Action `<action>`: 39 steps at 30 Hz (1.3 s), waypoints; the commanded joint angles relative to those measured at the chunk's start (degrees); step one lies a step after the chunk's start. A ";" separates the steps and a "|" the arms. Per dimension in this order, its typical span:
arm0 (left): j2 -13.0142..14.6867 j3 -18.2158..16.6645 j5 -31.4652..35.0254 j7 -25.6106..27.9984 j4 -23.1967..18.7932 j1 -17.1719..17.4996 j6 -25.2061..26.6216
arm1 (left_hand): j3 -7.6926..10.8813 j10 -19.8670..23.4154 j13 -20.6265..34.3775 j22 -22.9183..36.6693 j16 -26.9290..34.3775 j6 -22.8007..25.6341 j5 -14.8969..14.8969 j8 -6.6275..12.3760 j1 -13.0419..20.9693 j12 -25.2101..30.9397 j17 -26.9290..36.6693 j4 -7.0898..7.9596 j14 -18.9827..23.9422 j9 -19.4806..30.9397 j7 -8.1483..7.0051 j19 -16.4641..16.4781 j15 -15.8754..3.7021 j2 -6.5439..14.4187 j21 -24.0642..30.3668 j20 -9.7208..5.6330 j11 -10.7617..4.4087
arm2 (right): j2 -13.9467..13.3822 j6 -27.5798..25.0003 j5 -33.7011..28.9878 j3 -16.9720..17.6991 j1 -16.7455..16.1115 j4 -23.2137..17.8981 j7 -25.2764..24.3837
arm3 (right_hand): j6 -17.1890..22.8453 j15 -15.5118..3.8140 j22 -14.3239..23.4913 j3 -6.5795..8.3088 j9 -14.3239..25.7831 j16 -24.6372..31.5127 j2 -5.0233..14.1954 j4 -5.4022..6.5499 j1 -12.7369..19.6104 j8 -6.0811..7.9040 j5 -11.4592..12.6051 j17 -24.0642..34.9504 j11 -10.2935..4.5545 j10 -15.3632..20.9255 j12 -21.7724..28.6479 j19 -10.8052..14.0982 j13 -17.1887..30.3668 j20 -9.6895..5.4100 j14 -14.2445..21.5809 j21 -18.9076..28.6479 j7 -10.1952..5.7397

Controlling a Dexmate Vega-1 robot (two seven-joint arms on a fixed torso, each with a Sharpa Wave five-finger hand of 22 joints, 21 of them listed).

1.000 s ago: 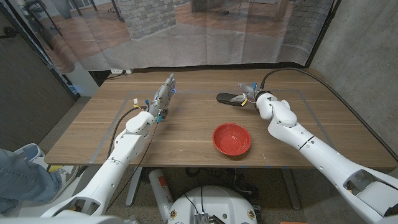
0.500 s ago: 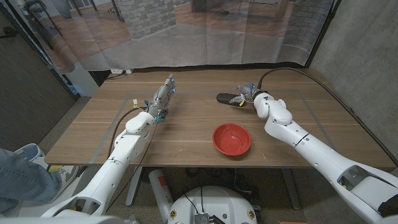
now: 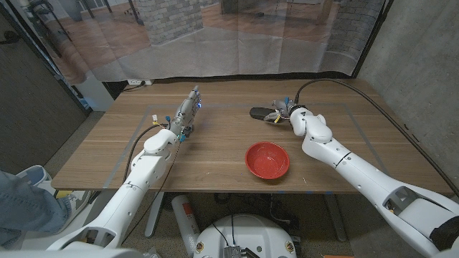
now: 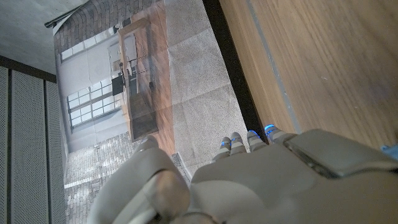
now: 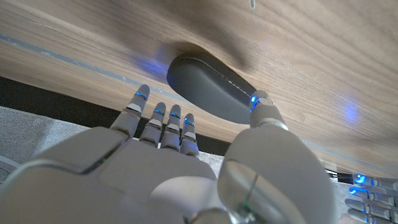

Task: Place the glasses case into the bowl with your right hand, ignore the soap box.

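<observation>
While the left hand [image 3: 188, 111] waits with fingers straight and empty, the right hand [image 3: 281, 111] reaches the case [image 3: 262, 113] behind the bowl [image 3: 267, 160], fingers spread, not gripping.

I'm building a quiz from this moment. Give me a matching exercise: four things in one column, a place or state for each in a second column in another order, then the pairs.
Things
1. case
2. bowl
3. left hand
4. right hand

Places or states
A. red, nothing in it, on the table's near middle
B. fingers apart, just right of the dark thing at the table's far side
C. dark, lying on the table at the far side
D. fingers stretched out over the table's left part, holding nothing

Pairs: 1-C, 2-A, 3-D, 4-B
</observation>
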 commanded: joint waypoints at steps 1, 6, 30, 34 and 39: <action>0.26 -0.07 -0.06 -0.14 0.35 0.02 0.68 | -0.19 0.06 0.22 0.12 0.16 -0.08 0.29 0.05 0.40 0.25 0.18 0.02 0.14 0.15 -0.37 -0.76 -0.09 0.30 0.16 0.45 0.07 | 0.83 -0.42 -0.07 -1.04 0.82 2.91 -1.51 | 0.96 -0.33 0.14 -0.23 0.13 0.63 -0.24 -0.01 0.58 0.41 0.76 0.24 0.13 0.87 0.48 0.48 0.13 0.10 0.98 0.35 -0.17; 0.38 -0.10 0.09 0.02 0.07 0.15 0.72 | -0.24 0.07 0.22 0.12 0.16 0.03 0.27 0.09 0.42 0.25 0.18 0.02 0.16 0.15 -0.38 -0.80 -0.13 0.34 0.15 0.52 0.10 | 1.03 -0.44 0.60 -0.99 1.01 3.90 -2.15 | 1.63 -0.59 0.15 -0.25 0.14 0.72 -0.23 0.01 0.78 0.52 1.04 0.25 -0.03 1.64 0.69 1.05 0.14 0.01 1.70 0.46 -0.18; 0.64 0.23 0.23 0.32 -0.41 0.52 2.32 | -0.47 0.15 0.23 0.13 0.15 0.34 0.20 0.15 0.52 0.25 0.19 0.01 0.17 0.14 -0.44 -0.71 -0.16 0.48 0.21 0.77 -0.03 | 1.33 -0.42 2.51 -1.52 1.00 6.28 -5.64 | 7.76 -2.40 0.23 -0.28 0.24 1.38 0.25 0.27 2.18 1.65 2.61 0.31 -1.92 8.51 2.60 5.19 0.20 -1.41 7.48 0.99 -2.06; 0.58 0.43 0.36 0.39 -0.36 0.37 2.55 | -0.51 0.15 0.23 0.13 0.15 0.34 0.19 0.14 0.54 0.25 0.19 0.01 0.17 0.14 -0.45 -0.73 -0.19 0.51 0.20 0.82 -0.04 | 1.20 -0.62 2.63 -1.39 0.67 6.14 -6.45 | 10.31 -3.56 0.26 -0.20 0.32 1.68 0.77 0.49 2.59 2.08 2.93 0.33 -3.16 10.80 3.12 6.64 0.20 -2.09 10.08 1.11 -2.96; 0.42 0.74 0.52 0.33 -0.19 0.11 2.67 | -0.56 0.09 0.23 0.13 0.15 0.32 0.18 0.12 0.56 0.22 0.19 0.00 0.17 0.14 -0.51 -0.76 -0.19 0.54 0.20 0.85 0.01 | 0.95 -0.80 2.95 -1.14 0.43 5.85 -6.78 | 13.03 -4.19 0.28 -0.17 0.39 2.07 1.22 0.72 2.79 2.62 2.95 0.33 -3.17 13.45 3.79 7.64 0.18 -2.50 12.85 1.11 -3.77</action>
